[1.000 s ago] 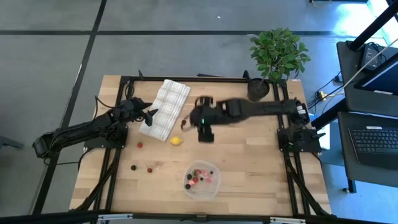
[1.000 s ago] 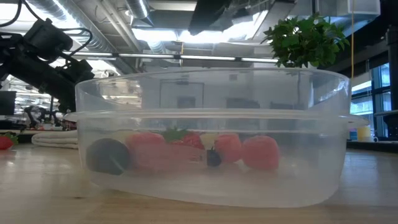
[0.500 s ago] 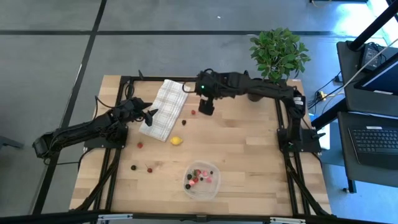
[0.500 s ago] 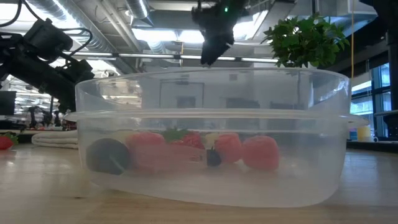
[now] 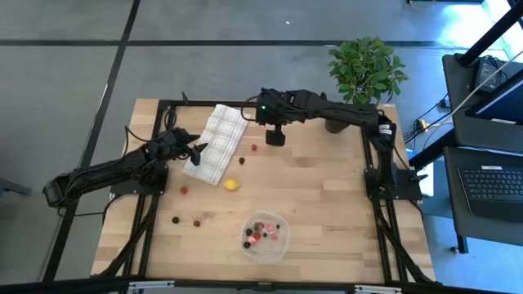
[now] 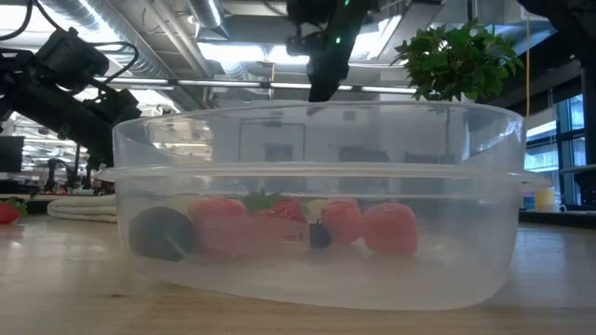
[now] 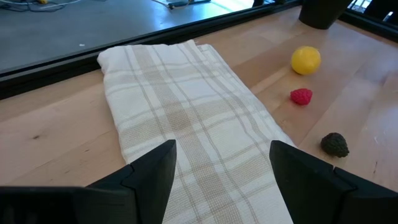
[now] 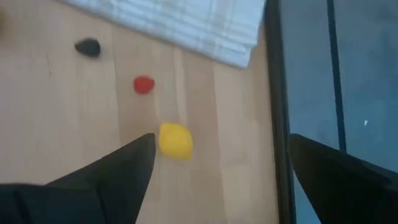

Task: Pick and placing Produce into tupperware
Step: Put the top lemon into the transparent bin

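The clear tupperware [image 5: 264, 235] stands near the table's front edge and holds several red, pink and dark berries; it fills the low view [image 6: 317, 214]. My right gripper [image 5: 274, 136] is open and empty, above the table near the far edge. In its wrist view a yellow lemon [image 8: 175, 140], a red berry [image 8: 143, 84] and a dark berry [image 8: 87, 47] lie on the wood below its fingers [image 8: 221, 171]. The lemon [image 5: 232, 184] lies mid-table. My left gripper [image 5: 198, 149] is open and empty at the left edge of the checked cloth [image 7: 180, 118].
Loose berries lie at the left front [image 5: 185, 190], [image 5: 176, 219], [image 5: 196, 221]. The checked cloth [image 5: 216, 142] lies at the far left. A potted plant [image 5: 366, 69] in a black pot [image 5: 338, 116] stands at the far right corner. Bare wood lies right of the tupperware.
My right gripper has gone from above the middle of the table toward the far edge, ending beside the cloth's right edge. It stays empty. My left arm has kept still.
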Controlling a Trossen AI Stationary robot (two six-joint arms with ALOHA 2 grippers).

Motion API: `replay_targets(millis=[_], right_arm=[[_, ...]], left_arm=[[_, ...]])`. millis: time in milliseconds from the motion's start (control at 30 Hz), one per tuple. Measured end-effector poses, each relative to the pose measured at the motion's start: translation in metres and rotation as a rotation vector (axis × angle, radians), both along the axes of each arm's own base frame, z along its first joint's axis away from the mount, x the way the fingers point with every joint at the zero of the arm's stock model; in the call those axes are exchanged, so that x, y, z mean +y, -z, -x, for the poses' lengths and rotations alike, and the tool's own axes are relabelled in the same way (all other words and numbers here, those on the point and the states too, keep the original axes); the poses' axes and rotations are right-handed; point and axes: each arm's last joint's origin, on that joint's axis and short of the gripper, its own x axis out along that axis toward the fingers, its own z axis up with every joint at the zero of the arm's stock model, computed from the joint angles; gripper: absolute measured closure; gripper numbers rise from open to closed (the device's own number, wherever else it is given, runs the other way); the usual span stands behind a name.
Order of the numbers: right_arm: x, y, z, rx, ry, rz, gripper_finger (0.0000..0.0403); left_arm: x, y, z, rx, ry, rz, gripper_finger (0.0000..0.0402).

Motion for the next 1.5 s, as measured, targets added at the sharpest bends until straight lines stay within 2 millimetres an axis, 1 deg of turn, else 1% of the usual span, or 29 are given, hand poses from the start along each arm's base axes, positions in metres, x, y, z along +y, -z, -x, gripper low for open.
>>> replay_targets(millis=[67, 167, 300, 500, 733, 1133, 1367, 1500], right_arm=[[-0.003, 0.012, -0.004, 0.031, -0.026, -0.031, 0.0041], [-0.010, 0.034, -0.013, 0.062, -0.087, -0.123, 0.0041], [-0.023, 0.067, -0.020, 0.141, -0.101, -0.139, 0.0041], [-0.045, 0.098, -0.023, 0.208, -0.086, -0.152, 0.0041], [-0.057, 0.118, -0.026, 0.240, -0.129, -0.144, 0.0040], [-0.072, 0.140, -0.028, 0.240, -0.128, -0.148, 0.0040], [-0.073, 0.164, -0.030, 0.268, -0.139, -0.214, 0.0041], [-0.074, 0.167, -0.030, 0.271, -0.137, -0.220, 0.0053]], left_arm=[[0.000, 0.000, 0.000, 0.000, 0.000, 0.000, 0.0151], [0.000, 0.000, 0.000, 0.000, 0.000, 0.000, 0.0151], [0.000, 0.000, 0.000, 0.000, 0.000, 0.000, 0.0151], [0.000, 0.000, 0.000, 0.001, 0.000, 0.001, 0.0151], [0.000, 0.000, 0.000, 0.001, 0.000, 0.000, 0.0151], [0.000, 0.000, 0.000, 0.016, 0.010, -0.016, 0.0151], [0.000, 0.000, 0.000, 0.016, 0.010, -0.017, 0.0151], [0.000, 0.000, 0.000, 0.015, 0.011, -0.017, 0.0151]])
